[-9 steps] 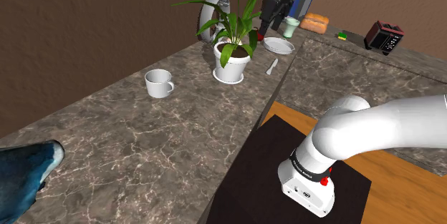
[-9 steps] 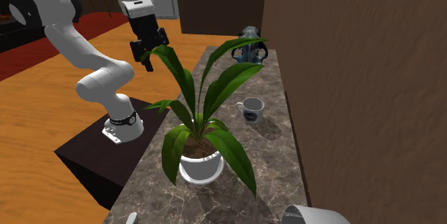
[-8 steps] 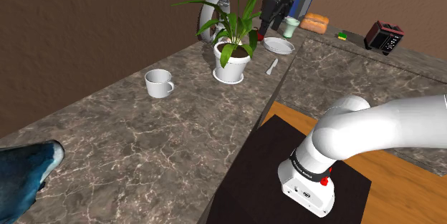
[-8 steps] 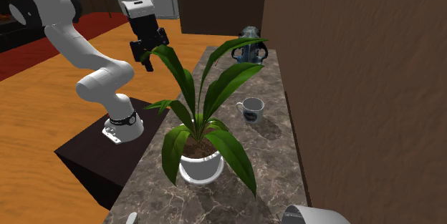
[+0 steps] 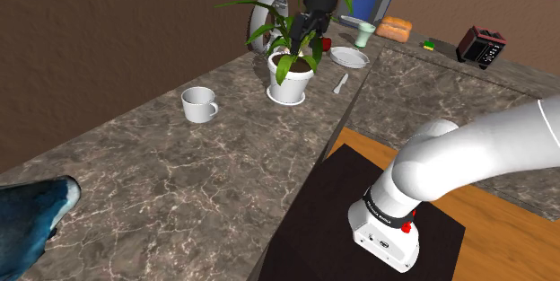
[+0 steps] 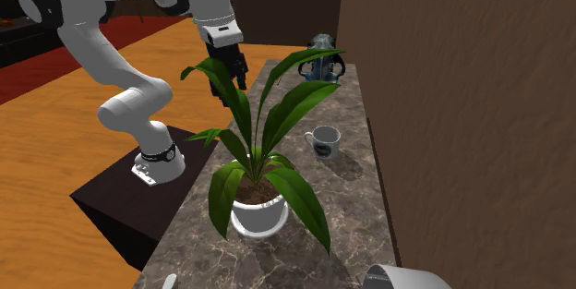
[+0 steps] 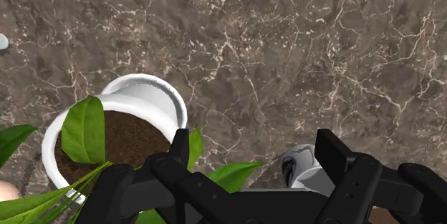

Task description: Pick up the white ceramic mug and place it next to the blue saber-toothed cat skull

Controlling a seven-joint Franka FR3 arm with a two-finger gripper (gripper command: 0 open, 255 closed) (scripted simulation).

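Counting along the counter: one white mug, one potted plant, one blue skull at the near end. Far end: one plate, one white utensil, one pale green cup, one loaf, one black appliance.

Brown-walled room corner with a dark stone surface and an orange wooden floor.

The surface is dark brown stone veined with pale lines. It runs along a plain brown wall and turns at a corner to carry on toward the shoulder view's right. Beside it lies an orange wooden floor. In the second exterior view a red rug covers part of the floor farther off, in front of a darker brown back wall. The light is even and soft, with only faint shadows on the stone.
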